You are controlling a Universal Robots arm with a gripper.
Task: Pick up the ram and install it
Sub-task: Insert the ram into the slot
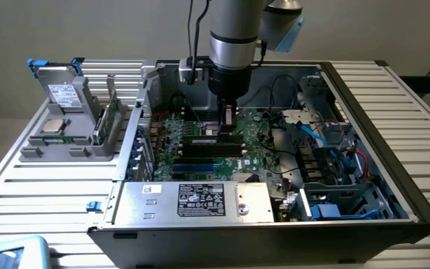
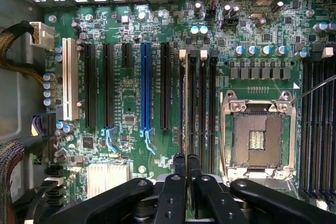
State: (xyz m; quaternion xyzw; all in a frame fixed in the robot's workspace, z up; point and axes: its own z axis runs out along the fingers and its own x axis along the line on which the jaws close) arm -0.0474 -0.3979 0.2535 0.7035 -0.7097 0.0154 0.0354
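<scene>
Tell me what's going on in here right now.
The robot arm's claw is down inside the open computer case, shut at one end of the ram. The ram stands on edge in one of the black memory slots on the motherboard. Whether it is fully seated cannot be told.
</scene>
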